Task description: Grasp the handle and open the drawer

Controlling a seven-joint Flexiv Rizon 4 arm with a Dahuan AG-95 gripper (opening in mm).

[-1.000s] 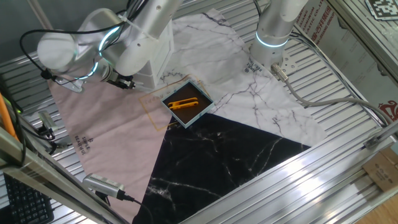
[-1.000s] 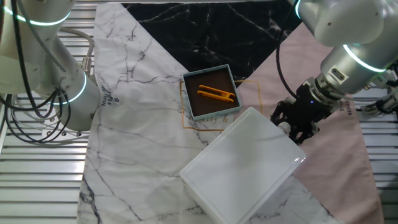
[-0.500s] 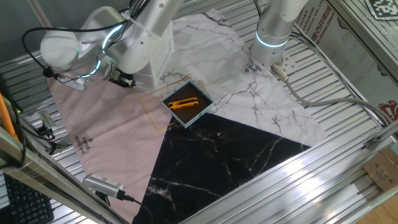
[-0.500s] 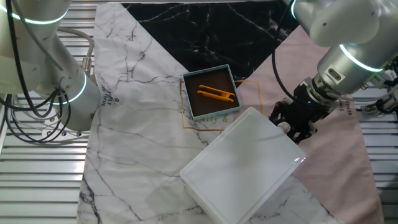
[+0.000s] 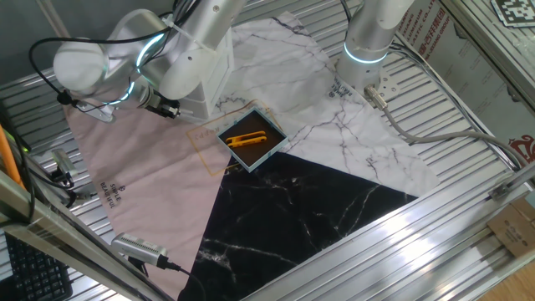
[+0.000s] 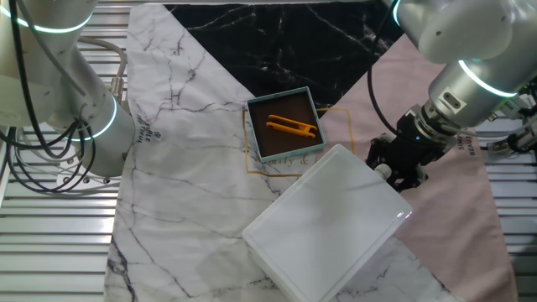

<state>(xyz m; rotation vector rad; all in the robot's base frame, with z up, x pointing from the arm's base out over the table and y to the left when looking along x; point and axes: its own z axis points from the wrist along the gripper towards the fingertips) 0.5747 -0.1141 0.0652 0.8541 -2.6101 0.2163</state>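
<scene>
The small white cabinet (image 6: 327, 222) stands on the marble cloth, seen from above, and its drawer shows no gap along the edge. My gripper (image 6: 396, 172) presses against the cabinet's right-hand edge, where the drawer front faces the pink cloth. The black fingers (image 6: 409, 178) sit drawn together there, and the handle is visible between them. In the view from the opposite side, the arm covers most of the cabinet (image 5: 203, 99), and the gripper (image 5: 165, 109) shows only as a dark block at its left side.
A shallow blue-edged tray (image 6: 285, 124) holding an orange tool (image 6: 291, 127) lies just beyond the cabinet, also visible as the tray (image 5: 248, 138). A second robot arm (image 6: 59, 92) with cables stands at the other side. Pink cloth (image 6: 453, 210) lies behind my gripper.
The arm shifted slightly toward the cabinet edge, and the fingers, spread a second ago, have drawn together at the drawer front. The cabinet has not moved.
</scene>
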